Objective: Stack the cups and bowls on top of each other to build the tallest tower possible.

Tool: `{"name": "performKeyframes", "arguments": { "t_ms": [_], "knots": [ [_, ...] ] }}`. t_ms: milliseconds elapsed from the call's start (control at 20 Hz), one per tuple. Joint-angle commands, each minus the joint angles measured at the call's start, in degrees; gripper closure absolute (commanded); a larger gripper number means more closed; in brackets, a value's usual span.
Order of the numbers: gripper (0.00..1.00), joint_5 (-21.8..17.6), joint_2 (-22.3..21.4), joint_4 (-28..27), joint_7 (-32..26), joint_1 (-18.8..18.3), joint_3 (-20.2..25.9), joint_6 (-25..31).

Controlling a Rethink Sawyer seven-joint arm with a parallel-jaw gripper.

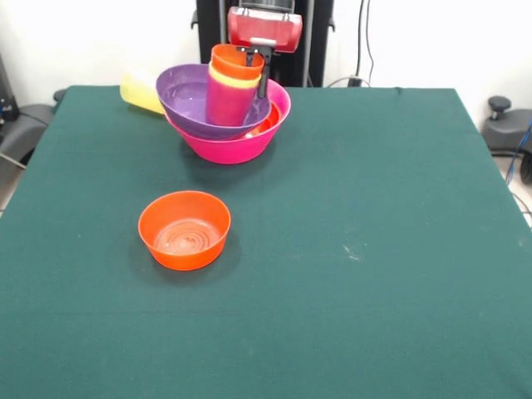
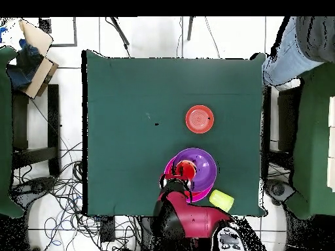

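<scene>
The tower stands at the table's far side: a big pink bowl point(image 1: 237, 143) holds a tilted wide purple bowl point(image 1: 189, 98), with an orange bowl's rim point(image 1: 268, 125) showing beneath it. Three nested cups lean in the purple bowl: pink cup point(image 1: 228, 105), yellow cup point(image 1: 233, 80), orange cup point(image 1: 237, 60) on top. My gripper point(image 1: 259, 71) hangs right at the orange cup's rim on its right side. From overhead the cups point(image 2: 184, 170) sit in the purple bowl point(image 2: 203, 167), half under my arm point(image 2: 190, 219). A small orange bowl point(image 1: 184, 230) point(image 2: 199, 119) stands alone mid-table.
A second yellow cup point(image 1: 141, 90) point(image 2: 222, 199) lies on its side behind the tower near the table's edge. A person's leg point(image 2: 294, 46) shows beside the table corner. Cardboard boxes point(image 2: 36, 55) and cables lie on the floor off the table.
</scene>
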Motion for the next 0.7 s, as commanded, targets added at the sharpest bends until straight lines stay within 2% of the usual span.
{"name": "performKeyframes", "arguments": {
  "t_ms": [50, 150, 350, 700],
  "knots": [
    [0.0, 5.16, 16.95, -11.64, 9.34, -1.32, 6.2, 4.23],
    [0.0, 5.63, 16.76, -11.32, 9.77, -1.15, 5.83, 3.58],
    [0.0, 5.99, 13.23, -10.54, 7.41, 0.22, 5.4, 9.07],
    [0.0, 4.7, 4.49, -6.38, 6.24, -2.68, 9.16, 16.92]
  ]
}}
